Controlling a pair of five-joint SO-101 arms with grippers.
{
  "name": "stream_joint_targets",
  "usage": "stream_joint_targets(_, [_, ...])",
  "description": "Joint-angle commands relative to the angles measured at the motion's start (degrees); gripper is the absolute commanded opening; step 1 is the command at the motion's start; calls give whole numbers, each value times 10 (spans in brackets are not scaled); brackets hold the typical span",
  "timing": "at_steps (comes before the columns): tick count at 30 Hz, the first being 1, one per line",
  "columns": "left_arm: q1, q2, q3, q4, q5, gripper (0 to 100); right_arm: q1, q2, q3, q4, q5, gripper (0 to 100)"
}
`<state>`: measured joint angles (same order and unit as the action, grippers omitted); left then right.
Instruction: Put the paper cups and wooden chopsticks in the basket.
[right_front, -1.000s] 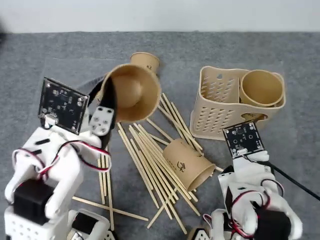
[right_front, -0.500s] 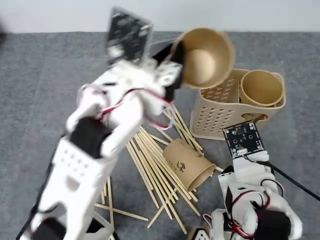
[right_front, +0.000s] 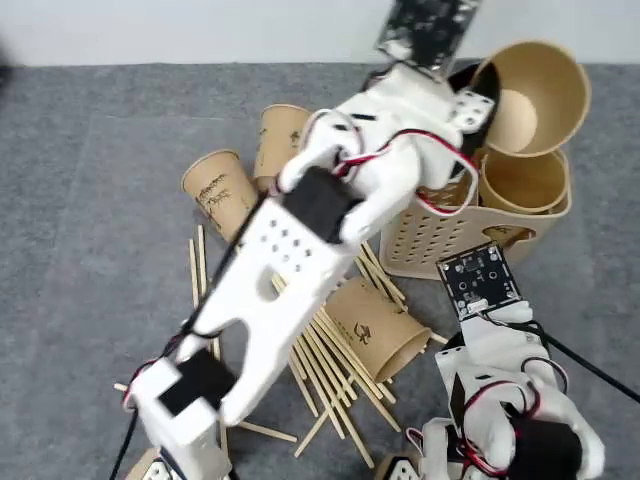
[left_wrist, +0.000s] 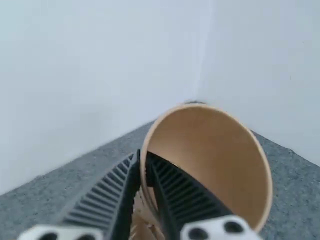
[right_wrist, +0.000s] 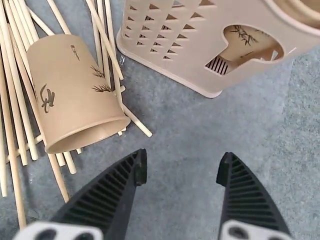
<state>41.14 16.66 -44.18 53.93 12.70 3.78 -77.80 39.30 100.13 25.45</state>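
Paper cup (right_front: 533, 95) aloft over the basket (right_front: 420, 245) rim

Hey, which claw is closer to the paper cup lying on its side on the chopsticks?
Right. The right claw sits open just short of the tipped cup. The left claw is up over the basket, shut on a second cup.

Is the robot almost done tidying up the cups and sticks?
Not yet. One cup sits in the basket. The left gripper holds a second cup above it. A tipped cup, two cups farther back and the chopsticks lie on the table.
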Motion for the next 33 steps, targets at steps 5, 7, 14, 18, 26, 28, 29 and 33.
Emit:
stream_joint_targets(5, [32,88,-174,81,13,12,4,-7,-1,11,7,240])
stream_joint_targets(7, [33,109,-199,104,13,12,4,-7,-1,11,7,240])
stream_joint_targets(14, [32,165,-236,129,13,20,1,-7,-1,12,7,240])
stream_joint_targets(18, [42,166,-237,149,14,136,1,-7,-1,12,5,240])
stream_joint_targets(26, [23,139,-351,210,61,232,1,-7,-1,12,5,240])
stream_joint_targets(28, [14,132,-386,218,61,232,1,-7,-1,12,5,240])
stream_joint_targets(29, [5,127,-401,224,61,232,1,-7,-1,12,5,240])
stream_joint_targets(33, [-33,106,-451,258,61,232,1,-7,-1,12,4,240])
